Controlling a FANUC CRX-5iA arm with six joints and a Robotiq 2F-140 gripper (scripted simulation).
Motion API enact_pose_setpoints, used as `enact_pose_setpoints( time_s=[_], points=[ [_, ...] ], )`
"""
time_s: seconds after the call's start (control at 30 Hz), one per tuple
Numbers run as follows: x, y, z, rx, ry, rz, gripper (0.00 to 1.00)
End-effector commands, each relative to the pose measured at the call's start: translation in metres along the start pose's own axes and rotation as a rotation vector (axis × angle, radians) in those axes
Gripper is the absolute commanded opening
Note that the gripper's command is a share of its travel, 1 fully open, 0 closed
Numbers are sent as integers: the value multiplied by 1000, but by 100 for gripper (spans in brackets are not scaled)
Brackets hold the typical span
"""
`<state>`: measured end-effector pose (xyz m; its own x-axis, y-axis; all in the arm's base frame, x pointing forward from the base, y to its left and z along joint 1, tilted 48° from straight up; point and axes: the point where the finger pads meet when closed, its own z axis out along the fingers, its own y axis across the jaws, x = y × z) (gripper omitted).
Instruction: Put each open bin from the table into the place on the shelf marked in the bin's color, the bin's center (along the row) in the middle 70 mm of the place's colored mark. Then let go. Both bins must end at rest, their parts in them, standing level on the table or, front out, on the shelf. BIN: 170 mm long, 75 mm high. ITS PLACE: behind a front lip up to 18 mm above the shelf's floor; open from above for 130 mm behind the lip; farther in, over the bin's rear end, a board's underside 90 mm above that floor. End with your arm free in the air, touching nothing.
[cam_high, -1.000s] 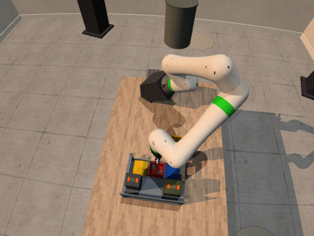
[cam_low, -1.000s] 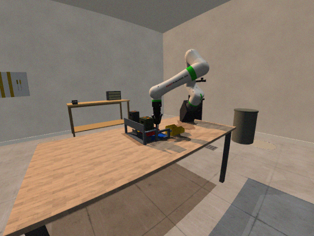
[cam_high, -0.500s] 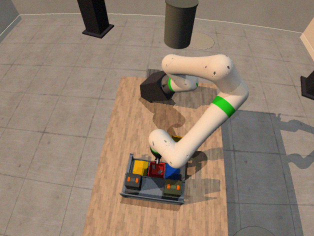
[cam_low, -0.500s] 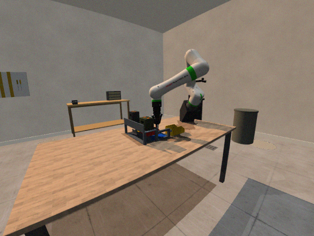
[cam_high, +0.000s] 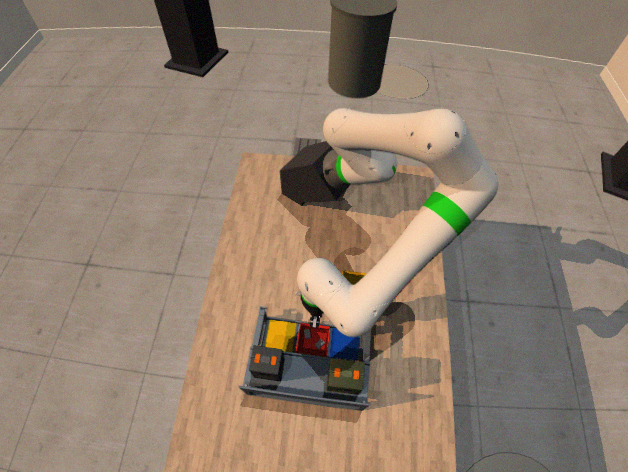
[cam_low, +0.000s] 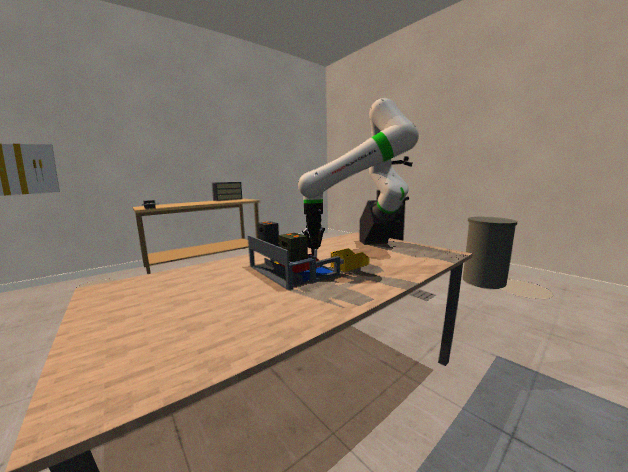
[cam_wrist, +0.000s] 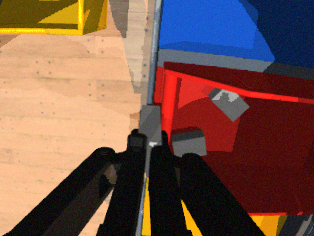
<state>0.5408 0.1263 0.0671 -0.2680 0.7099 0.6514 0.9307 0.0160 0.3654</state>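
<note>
The gripper (cam_high: 314, 322) (cam_low: 314, 252) (cam_wrist: 149, 119) is narrow, fingers together and holding nothing, at the far end of the red bin (cam_high: 304, 347) (cam_low: 301, 266) (cam_wrist: 280, 130). This bin sits on the shelf (cam_high: 304, 398) (cam_low: 267, 248) (cam_wrist: 155, 55), between yellow mark (cam_high: 280, 334) at left and blue mark (cam_high: 344, 343) (cam_low: 322, 271) (cam_wrist: 205, 25) at right, gray parts inside; the yellow bin (cam_high: 354, 276) (cam_low: 348, 259) (cam_wrist: 40, 30) stands on the table (cam_high: 253, 213) (cam_low: 192, 314) (cam_wrist: 60, 75), farther off

Top looks steeply down from high, exterior sidelong from afar, wrist down close; all share the shelf (cam_high: 304, 398) (cam_low: 268, 248) (cam_wrist: 151, 80).
</note>
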Motion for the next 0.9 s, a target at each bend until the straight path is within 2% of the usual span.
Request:
enact_pose_setpoints(
  time_s=[0.0, 0.33, 0.87],
  points=[
    [0, 0, 0, 0, 0, 0, 0],
    [0, -2, -2, 0, 0, 0, 0],
    [0, -17, -17, 0, 0, 0, 0]
  ],
)
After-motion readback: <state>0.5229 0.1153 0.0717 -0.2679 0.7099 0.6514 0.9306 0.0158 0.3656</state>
